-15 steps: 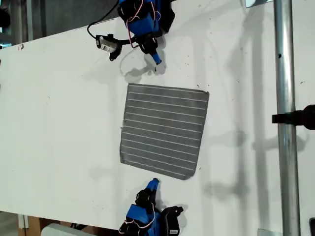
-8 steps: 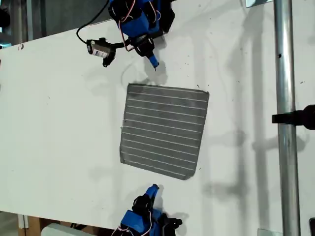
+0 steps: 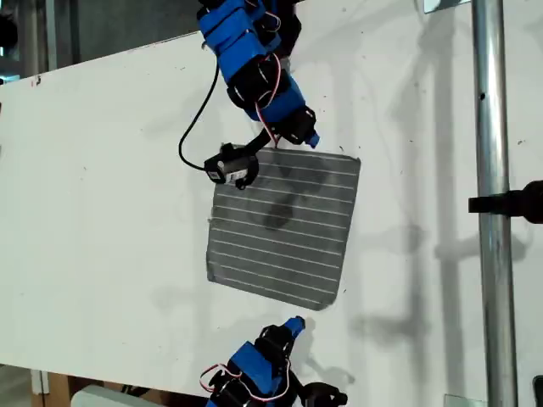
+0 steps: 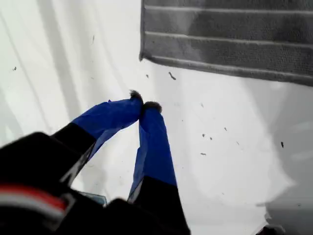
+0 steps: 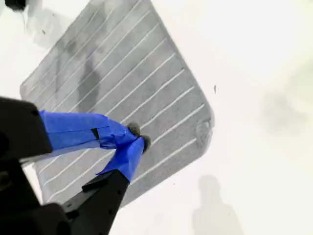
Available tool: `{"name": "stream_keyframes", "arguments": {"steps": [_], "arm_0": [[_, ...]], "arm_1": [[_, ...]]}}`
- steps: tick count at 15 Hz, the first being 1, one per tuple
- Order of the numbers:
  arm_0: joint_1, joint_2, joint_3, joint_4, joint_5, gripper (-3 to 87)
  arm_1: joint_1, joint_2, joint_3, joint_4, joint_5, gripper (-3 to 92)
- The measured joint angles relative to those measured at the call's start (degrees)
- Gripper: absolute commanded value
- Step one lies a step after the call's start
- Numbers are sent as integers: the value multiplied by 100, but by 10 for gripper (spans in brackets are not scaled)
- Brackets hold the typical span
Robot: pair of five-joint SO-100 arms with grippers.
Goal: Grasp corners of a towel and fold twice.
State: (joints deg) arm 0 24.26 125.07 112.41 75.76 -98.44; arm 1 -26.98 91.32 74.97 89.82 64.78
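The towel [image 3: 284, 225] lies flat on the white table, grey with thin white stripes. My second gripper [image 3: 310, 141] hovers over its top edge in the exterior view, towards the upper right corner. The second wrist view shows this gripper [image 5: 139, 137] shut, tips together above the striped cloth, with a rounded corner [image 5: 205, 129] nearby. My first gripper [image 3: 294, 325] is on bare table just below the towel's lower edge in the exterior view. It [image 4: 144, 105] is shut with nothing in it, a short way from a hemmed corner [image 4: 143, 58].
A vertical metal pole [image 3: 492, 203] with a black clamp [image 3: 513, 203] stands at the exterior view's right. The second arm's small camera and cable [image 3: 229, 167] hang over the towel's upper left part. The table edge [image 3: 102, 52] runs along the exterior view's upper left.
The second arm has swung from beyond the towel's top edge down and right, over the cloth, its camera now above the towel. The first gripper has shifted a little right.
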Motion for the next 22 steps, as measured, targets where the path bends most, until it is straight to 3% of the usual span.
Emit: {"name": "stream_keyframes", "arguments": {"steps": [2,4,5,7,13,22], "arm_0": [[211,-141,-202,-35,88,-29],[343,-193,-299,-44,246,-23],[369,-229,-299,-26,255,124],[343,-325,-299,123,255,242],[167,-545,-255,18,1380,256],[-105,-545,44,334,1230,258]], "arm_1": [[-211,-334,-352,-26,18,34],[-325,-571,-536,-70,18,136],[-343,-615,-536,-114,18,208],[-343,-650,-536,-193,-149,341],[-105,-1591,-536,-229,-914,355],[492,-3234,-545,-879,-949,345]]}}
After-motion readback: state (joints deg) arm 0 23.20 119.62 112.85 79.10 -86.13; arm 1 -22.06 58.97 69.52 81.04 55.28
